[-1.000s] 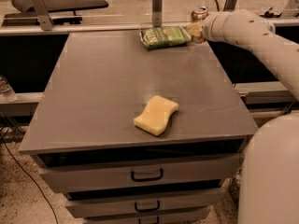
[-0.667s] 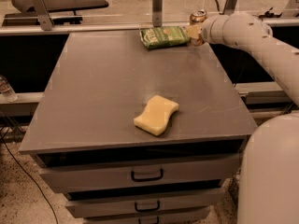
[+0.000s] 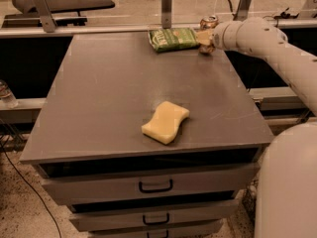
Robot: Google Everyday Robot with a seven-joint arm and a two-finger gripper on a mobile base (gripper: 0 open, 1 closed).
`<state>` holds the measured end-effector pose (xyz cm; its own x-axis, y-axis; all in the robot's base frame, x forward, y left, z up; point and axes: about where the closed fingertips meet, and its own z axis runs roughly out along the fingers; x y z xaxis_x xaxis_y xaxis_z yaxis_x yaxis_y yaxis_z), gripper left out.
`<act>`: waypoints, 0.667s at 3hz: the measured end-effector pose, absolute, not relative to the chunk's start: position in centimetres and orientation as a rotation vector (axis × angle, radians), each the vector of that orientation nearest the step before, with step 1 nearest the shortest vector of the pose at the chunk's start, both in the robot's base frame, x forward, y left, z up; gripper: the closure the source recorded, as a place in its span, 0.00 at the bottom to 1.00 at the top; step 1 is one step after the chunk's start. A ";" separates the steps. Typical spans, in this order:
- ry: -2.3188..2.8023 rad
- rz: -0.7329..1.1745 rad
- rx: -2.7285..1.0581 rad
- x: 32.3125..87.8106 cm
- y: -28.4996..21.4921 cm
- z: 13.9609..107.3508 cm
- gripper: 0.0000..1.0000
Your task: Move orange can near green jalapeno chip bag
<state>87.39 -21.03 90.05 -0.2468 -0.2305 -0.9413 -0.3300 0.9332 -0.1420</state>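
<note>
The orange can (image 3: 209, 23) stands upright at the far right corner of the grey table (image 3: 109, 93), just right of the green jalapeno chip bag (image 3: 173, 38), which lies flat at the far edge. My gripper (image 3: 204, 37) reaches in from the right on a white arm and is opening around the can, with a tan finger (image 3: 202, 36) showing in front of it. The can's base shows below the finger.
A pale yellow wavy-edged sponge (image 3: 166, 122) lies near the table's front middle. Drawers (image 3: 155, 186) sit under the tabletop. A rail with metal posts (image 3: 166, 6) runs behind the table. My white body (image 3: 290, 182) fills the lower right.
The can and the gripper have shifted slightly down and left, closer to the chip bag. The sponge and the bag have not moved.
</note>
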 end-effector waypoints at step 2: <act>1.853 0.135 -0.400 86.0 -20.2 89.3 0.00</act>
